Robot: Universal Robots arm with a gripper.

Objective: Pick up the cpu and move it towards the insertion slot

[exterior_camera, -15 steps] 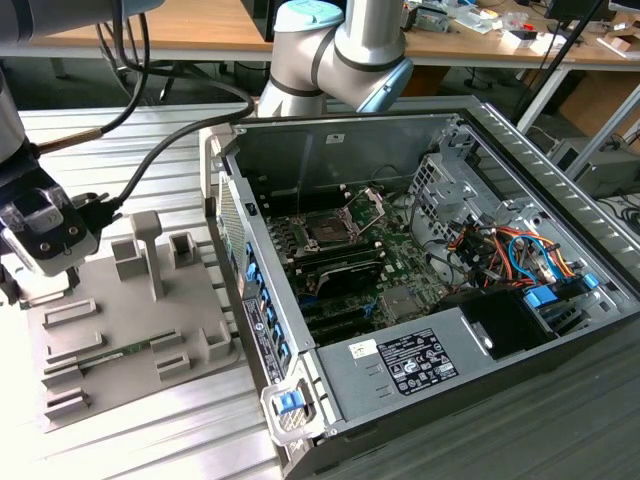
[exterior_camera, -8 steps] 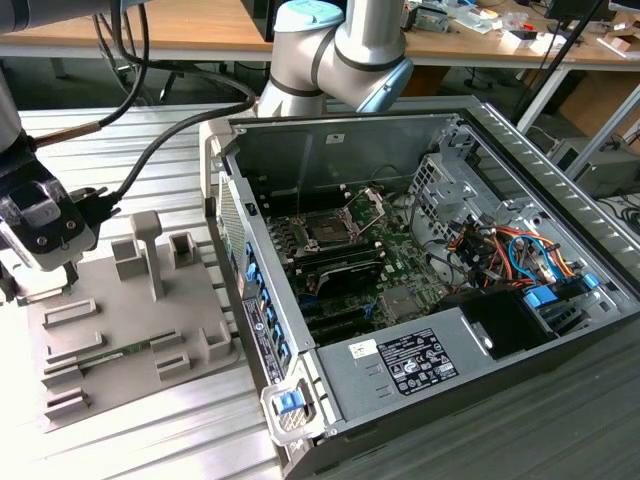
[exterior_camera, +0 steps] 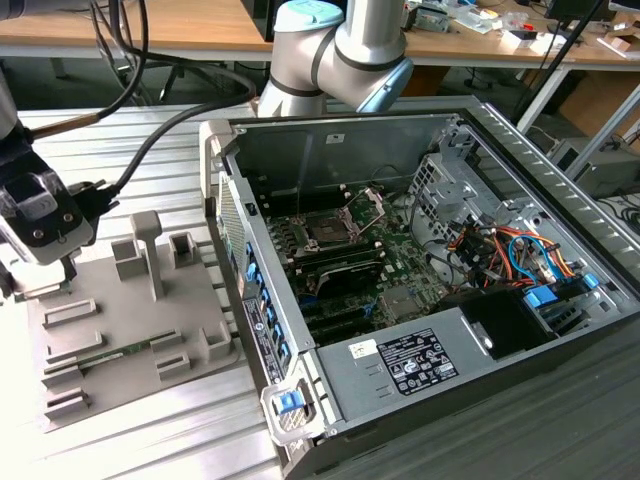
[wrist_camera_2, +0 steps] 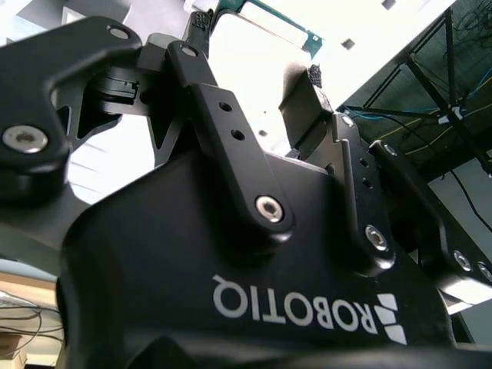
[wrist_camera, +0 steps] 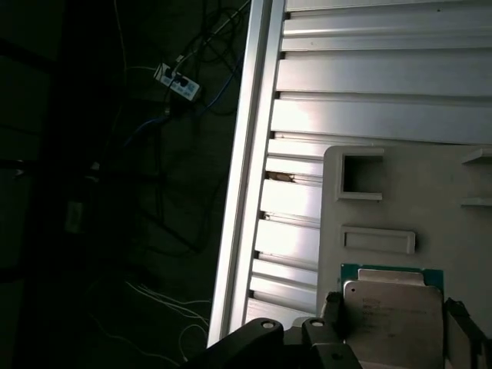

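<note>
While the jaws of the gripper (wrist_camera: 393,315) close on two opposite edges of the cpu (wrist_camera: 392,296), pinching it between them, we see the chip in the first wrist view with its silvery face outward and a thin green rim around it. It is seen against the grey fixture plate (exterior_camera: 110,300). We cannot tell whether it rests on the plate or has left it. In the second wrist view the same green rim runs between the two black fingertips (wrist_camera_2: 201,20), with the bright face of the chip below it. In the exterior view the gripper hangs over the end of the plate at that view's left, and the plate lies on the ribbed metal tabletop (exterior_camera: 150,430). The insertion slot (exterior_camera: 330,228) is well apart from the chip, toward the exterior view's right. It is a dark square in a silver frame on the motherboard (exterior_camera: 400,300) inside the open computer case (exterior_camera: 300,150). Its silver retaining bracket (exterior_camera: 368,205) stands tilted up beside it. The arm (exterior_camera: 345,45) rises behind the case.
</note>
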